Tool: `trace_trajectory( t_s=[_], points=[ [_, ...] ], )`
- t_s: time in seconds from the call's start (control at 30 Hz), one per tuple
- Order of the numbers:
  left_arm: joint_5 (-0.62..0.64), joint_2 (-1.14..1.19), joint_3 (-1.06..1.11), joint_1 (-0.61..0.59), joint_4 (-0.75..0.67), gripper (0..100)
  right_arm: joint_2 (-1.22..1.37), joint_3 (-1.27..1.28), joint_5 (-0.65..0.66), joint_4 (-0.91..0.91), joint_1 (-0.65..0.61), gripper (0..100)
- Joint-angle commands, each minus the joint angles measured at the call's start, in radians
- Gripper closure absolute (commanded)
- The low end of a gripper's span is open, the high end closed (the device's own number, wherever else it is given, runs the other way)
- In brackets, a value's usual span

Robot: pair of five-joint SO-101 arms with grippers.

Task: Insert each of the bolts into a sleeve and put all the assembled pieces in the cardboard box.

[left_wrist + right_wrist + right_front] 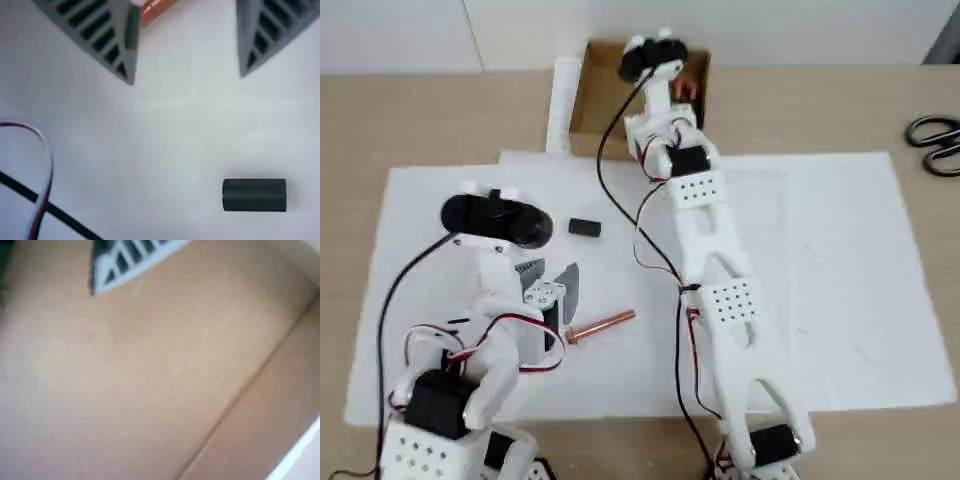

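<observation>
Hanging in the cardboard box point(595, 100) — right end effector point(662, 92), copper-coloured piece point(686, 90) beside.

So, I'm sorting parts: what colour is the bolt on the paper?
Copper-orange; the bolt shows best in the high view.

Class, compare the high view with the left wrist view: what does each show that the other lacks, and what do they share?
The high view adds the cardboard box, the scissors and the right arm stretched to the box. The left wrist view adds the ribbed inner faces of the left gripper, jaws wide apart. Shared: the black sleeve, the copper bolt and the white paper.
</observation>
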Motion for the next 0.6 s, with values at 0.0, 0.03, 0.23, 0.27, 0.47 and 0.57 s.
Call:
trace_trajectory(
  t_s=[0.0,0.03,0.23,0.27,0.47,0.57],
  points=[
    [-0.005,-0.012,-0.002,-0.009,0.0,87,-0.065,-0.061,0.005,-0.013,-0.002,79.4],
    [-0.005,-0.012,-0.002,-0.009,0.0,87,-0.081,-0.061,0.003,-0.001,-0.001,79.8],
    [-0.005,-0.012,-0.002,-0.012,0.0,87,-0.249,-0.061,0.0,0.154,-0.002,80.9],
    [-0.005,-0.012,-0.002,-0.012,0.0,87,-0.288,-0.061,0.0,0.189,-0.002,80.9],
    [-0.003,-0.014,-0.01,-0.034,0.006,87,-0.524,-0.06,-0.002,0.573,-0.05,80.9],
    [-0.003,-0.014,-0.012,-0.153,0.002,87,-0.611,-0.055,0.005,0.802,-0.128,80.9]
  ],
)
